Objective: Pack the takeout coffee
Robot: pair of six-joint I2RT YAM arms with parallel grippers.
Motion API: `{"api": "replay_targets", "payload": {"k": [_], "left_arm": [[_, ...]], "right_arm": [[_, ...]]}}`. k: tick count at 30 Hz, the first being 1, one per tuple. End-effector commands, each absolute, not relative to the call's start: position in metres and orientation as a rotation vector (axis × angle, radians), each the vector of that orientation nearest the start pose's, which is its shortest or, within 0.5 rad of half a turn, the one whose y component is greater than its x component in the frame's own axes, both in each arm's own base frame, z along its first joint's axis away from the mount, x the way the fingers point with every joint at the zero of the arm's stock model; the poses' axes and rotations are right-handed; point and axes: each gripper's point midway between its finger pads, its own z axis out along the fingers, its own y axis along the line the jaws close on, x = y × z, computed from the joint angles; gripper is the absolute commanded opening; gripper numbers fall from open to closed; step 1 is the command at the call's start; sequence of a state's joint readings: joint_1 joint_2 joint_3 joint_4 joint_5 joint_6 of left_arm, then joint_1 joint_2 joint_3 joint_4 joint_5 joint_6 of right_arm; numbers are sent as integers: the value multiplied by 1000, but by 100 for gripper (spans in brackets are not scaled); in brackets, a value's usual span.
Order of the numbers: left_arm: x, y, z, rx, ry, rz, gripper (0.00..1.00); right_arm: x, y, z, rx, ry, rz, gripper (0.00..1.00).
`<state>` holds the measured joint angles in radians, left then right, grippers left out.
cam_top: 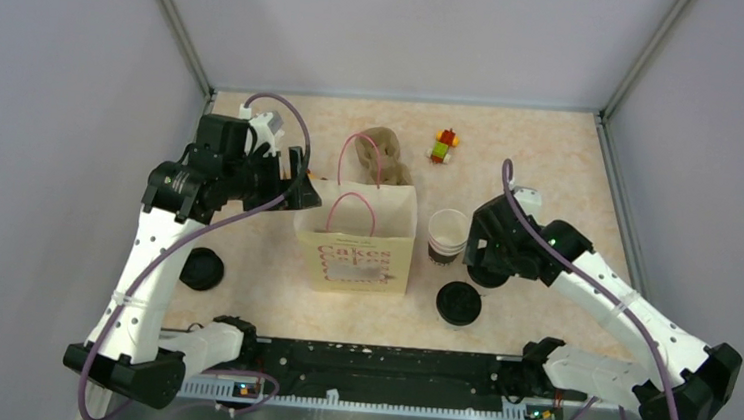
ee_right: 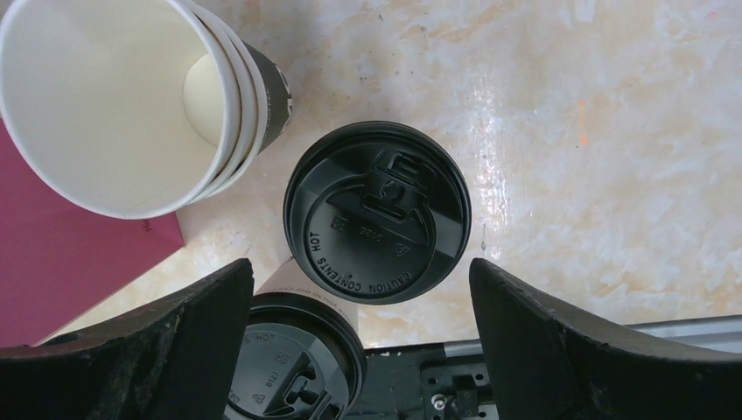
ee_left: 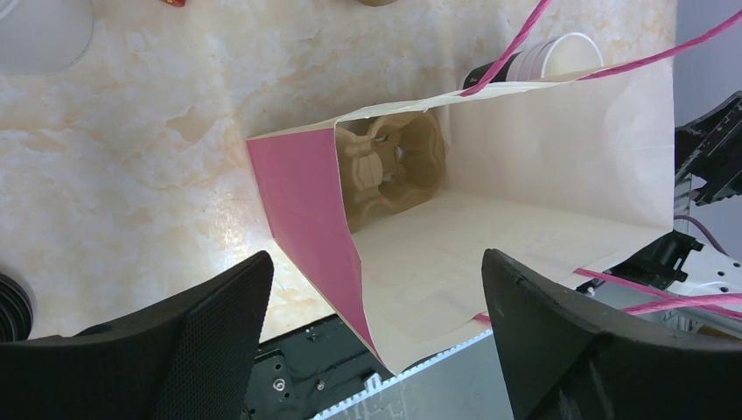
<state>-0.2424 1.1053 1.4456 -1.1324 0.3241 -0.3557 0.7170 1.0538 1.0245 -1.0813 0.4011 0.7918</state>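
Observation:
Two black-lidded paper cups stand right of the paper bag (cam_top: 353,241). One (ee_right: 376,214) lies right below my right gripper (ee_right: 363,293), which is open and empty above it with its fingers wide apart. The other lidded cup (ee_right: 297,359) stands nearer the front edge (cam_top: 459,303). A stack of open white cups (ee_right: 114,105) with a dark band stands beside the bag (cam_top: 447,234). My left gripper (ee_left: 376,302) is open at the bag's upper left corner (cam_top: 301,192), holding nothing. The bag's pink side edge (ee_left: 302,201) shows between its fingers.
The bag stands open with a brown pulp cup tray (ee_left: 394,166) inside at the bottom. Pink rope handles (cam_top: 359,169) rise from the bag. A black round lid (cam_top: 202,269) lies left of the bag. A brown crumpled thing (cam_top: 385,151) and a small coloured toy (cam_top: 443,145) lie behind.

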Motion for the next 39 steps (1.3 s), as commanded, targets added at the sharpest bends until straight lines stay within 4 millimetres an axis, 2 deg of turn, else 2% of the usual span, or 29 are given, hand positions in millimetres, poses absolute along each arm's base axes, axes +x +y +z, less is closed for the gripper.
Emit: {"api": "replay_targets", "payload": {"k": [1, 10, 29, 39], "left_arm": [[224, -127, 308, 50, 2357, -673, 94], [221, -128, 310, 47, 2360, -689, 99], [216, -117, 305, -39, 2387, -628, 99], [212, -126, 310, -14, 2365, -700, 99]], "right_arm": [[202, 108, 166, 181, 2480, 8, 91], [206, 111, 157, 96, 2490, -6, 91], [211, 102, 139, 65, 2509, -46, 93], [211, 104, 133, 26, 2519, -35, 92]]}}
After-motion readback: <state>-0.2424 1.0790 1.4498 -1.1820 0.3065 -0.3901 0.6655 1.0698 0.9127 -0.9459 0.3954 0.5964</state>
